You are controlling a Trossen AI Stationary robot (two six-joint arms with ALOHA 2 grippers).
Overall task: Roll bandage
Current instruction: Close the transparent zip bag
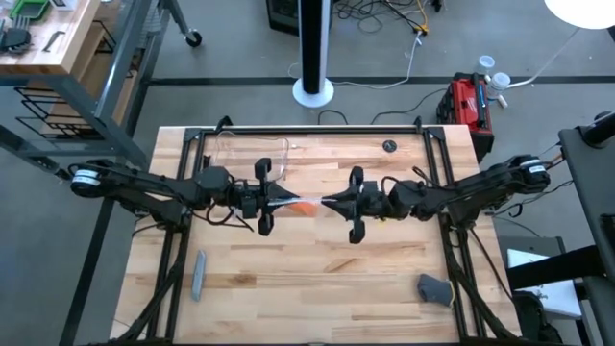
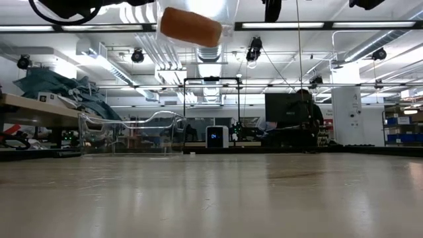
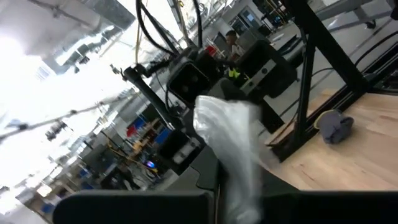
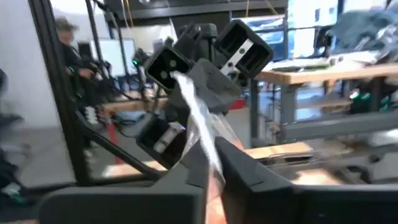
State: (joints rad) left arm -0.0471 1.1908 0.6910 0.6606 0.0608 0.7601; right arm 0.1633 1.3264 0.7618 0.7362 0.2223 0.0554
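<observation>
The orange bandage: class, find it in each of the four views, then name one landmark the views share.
High view: bandage at table centre, between the two hands.
Low view: top, left of centre, in the air.
Left wrist view: not visible as orange; only clear plastic wrap.
Right wrist view: cannot tell.
Shared landmark: the plastic wrap.

Left gripper (image 1: 284, 200) and right gripper (image 1: 330, 203) tip to tip mid-table (orange bandage (image 1: 306, 205) between their fingers)

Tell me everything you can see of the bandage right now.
The bandage is a small stubby orange roll of soft-looking fabric inside crinkled clear plastic wrap. It hangs above the table's middle, between the left gripper and right gripper, both shut on the wrap. In the low view it sits tilted, clear of the tabletop.
</observation>
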